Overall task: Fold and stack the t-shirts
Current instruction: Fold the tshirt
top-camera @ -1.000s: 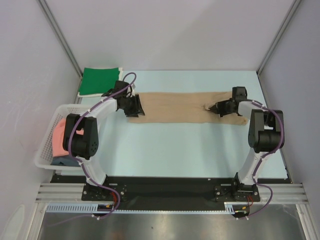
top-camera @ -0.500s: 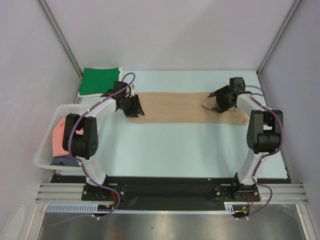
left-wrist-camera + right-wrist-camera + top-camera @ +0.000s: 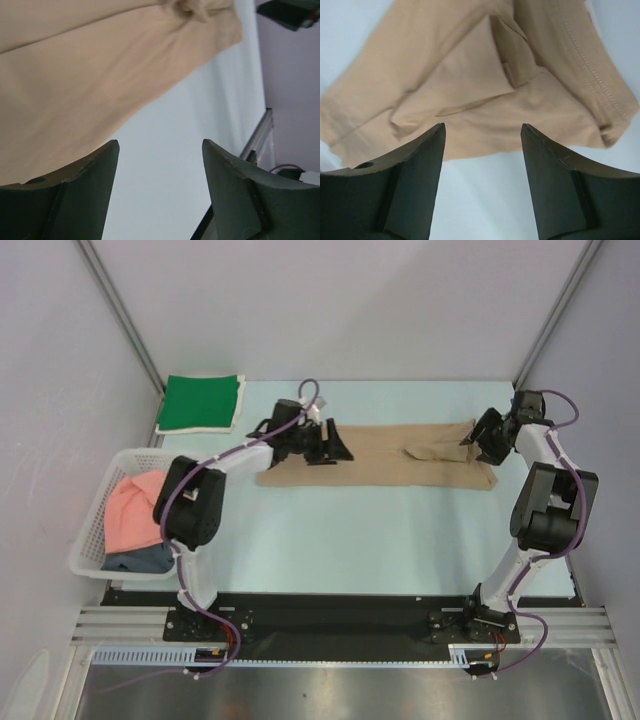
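A tan t-shirt [image 3: 385,458], folded into a long strip, lies flat across the back of the table. My left gripper [image 3: 338,451] hovers over its left half, open and empty; in the left wrist view the tan cloth [image 3: 75,75] fills the upper left beyond the left gripper [image 3: 160,145]. Over the shirt's right end my right gripper [image 3: 478,443] stands open, holding nothing. The right wrist view looks past the right gripper [image 3: 482,129] onto the shirt's rumpled sleeve end [image 3: 470,75]. A folded green t-shirt [image 3: 200,403] rests at the back left.
A white lattice basket [image 3: 84,545] stands at the left edge with a salmon pink t-shirt [image 3: 135,518] on top of a dark grey-blue one [image 3: 140,560]. Grey walls close in on both sides, and a metal frame post [image 3: 552,315] rises near the right arm.
My left gripper slid right from the shirt's left end to over its left half and opened wider. My right gripper let go of the shirt's right end and drew back toward the rear right.
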